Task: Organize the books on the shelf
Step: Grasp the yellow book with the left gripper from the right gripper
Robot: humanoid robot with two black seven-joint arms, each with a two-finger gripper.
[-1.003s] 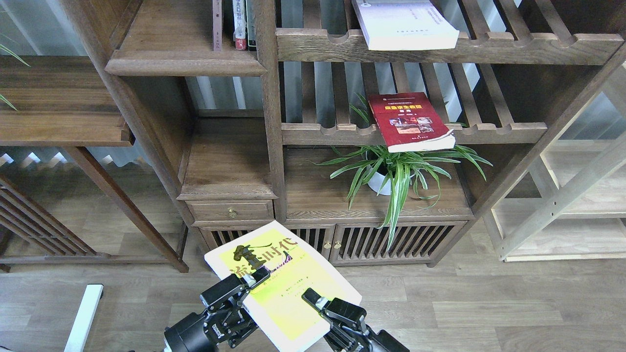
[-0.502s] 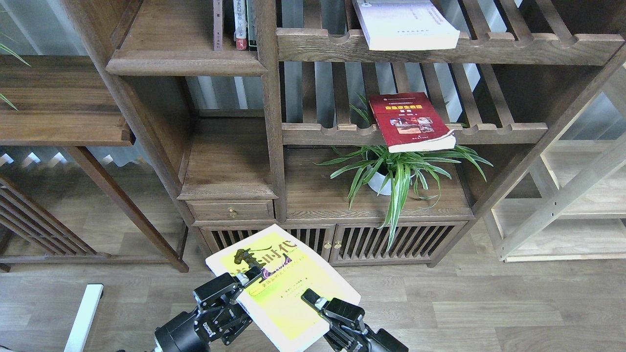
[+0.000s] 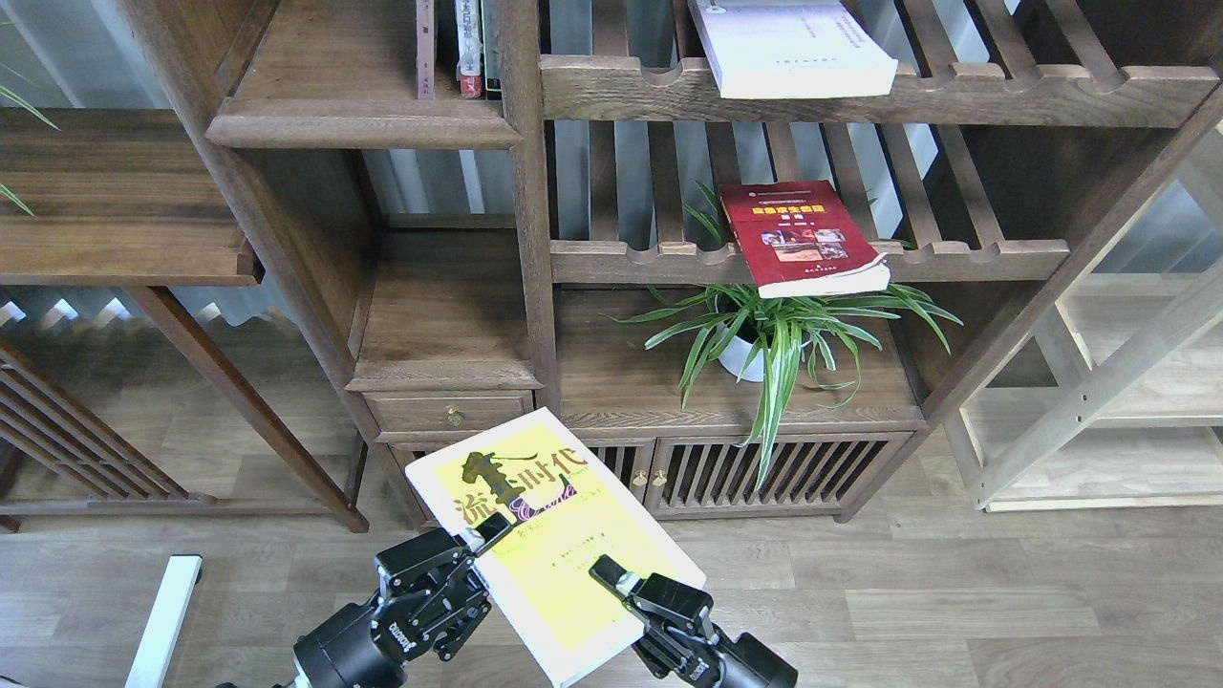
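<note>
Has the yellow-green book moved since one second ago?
Yes. The yellow-green book, held by the left gripper and right gripper, has risen: its top corner now overlaps the drawer edge, where before it sat below.

The grey-brown wood-plank floor [image 3: 955, 612] carries the big dark wooden bookcase [image 3: 525, 287] at twelve o'clock, a pale light-wood rack [image 3: 1099, 420] at three o'clock, and a white bar [image 3: 164, 621] at eight o'clock.

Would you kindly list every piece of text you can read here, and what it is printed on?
"流金时代": the yellow book held by both grippers, left and right; its smaller print is unreadable.
Red book: yellow title, too blurred.
Pale book and upright spines: illegible.
</note>
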